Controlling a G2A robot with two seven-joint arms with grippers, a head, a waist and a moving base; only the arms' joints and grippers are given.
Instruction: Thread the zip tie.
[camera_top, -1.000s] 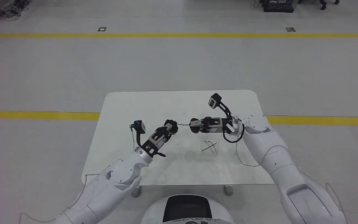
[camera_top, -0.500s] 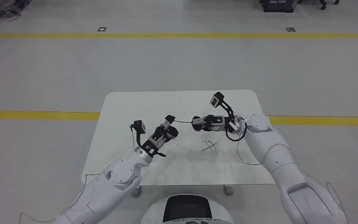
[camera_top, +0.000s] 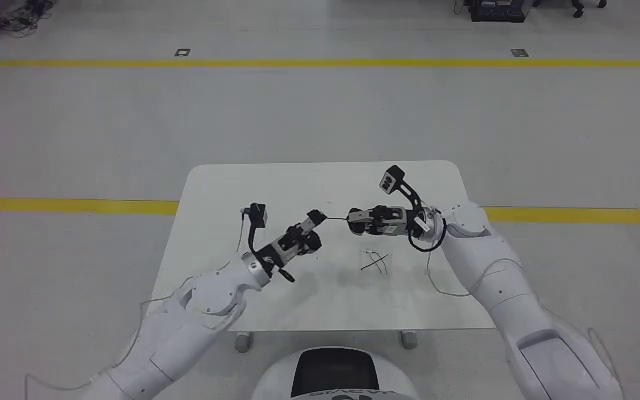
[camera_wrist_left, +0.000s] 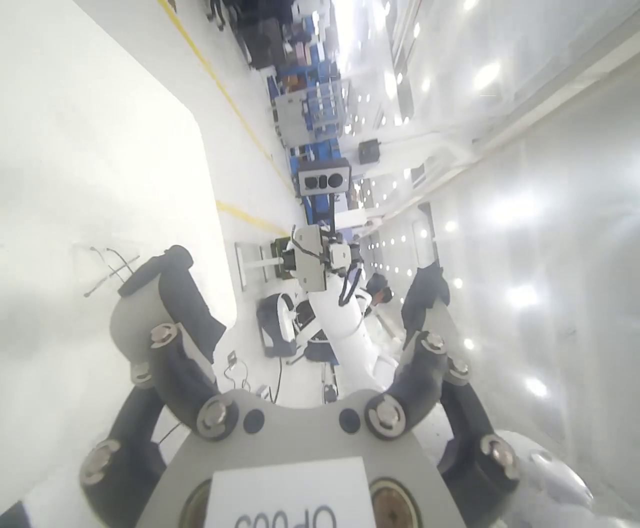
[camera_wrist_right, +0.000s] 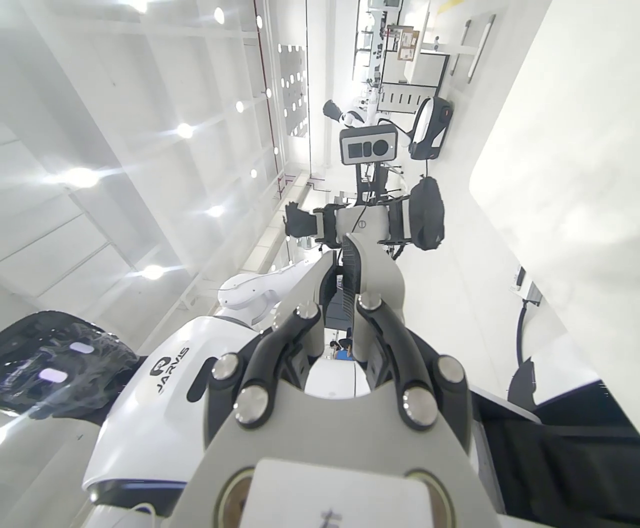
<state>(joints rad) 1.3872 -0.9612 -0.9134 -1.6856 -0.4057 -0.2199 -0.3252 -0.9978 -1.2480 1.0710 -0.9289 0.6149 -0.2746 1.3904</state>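
The zip tie (camera_top: 334, 216), a thin black plastic strip, is seen from the top as a fine dark line held in the air between the two grippers, above the white rounded table (camera_top: 220, 200). One end is clamped by the right gripper (camera_top: 352, 217). The other end is pointed at the left gripper (camera_top: 313, 220) and lies just beside its tips. Below the right gripper, a small crossed bunch of loose black zip ties (camera_top: 375, 262) lies on the table, apart from both grippers.

In the left wrist view, the left gripper's dark fingers (camera_wrist_left: 172, 285) are spread wide and nothing is held between them. The right gripper is faced towards the left one, and the loose ties are seen off to one side.

In the right wrist view, the right gripper's fingers (camera_wrist_right: 372, 270) are pressed together. A thin dark strand, probably the tie, runs on from their tips towards the left gripper.

No closed loop is seen, so the threading is judged not yet done. The free end has yet to be taken and fed through the head.

One tie is held, at least two loose ties are counted, and there are two grippers and one table.
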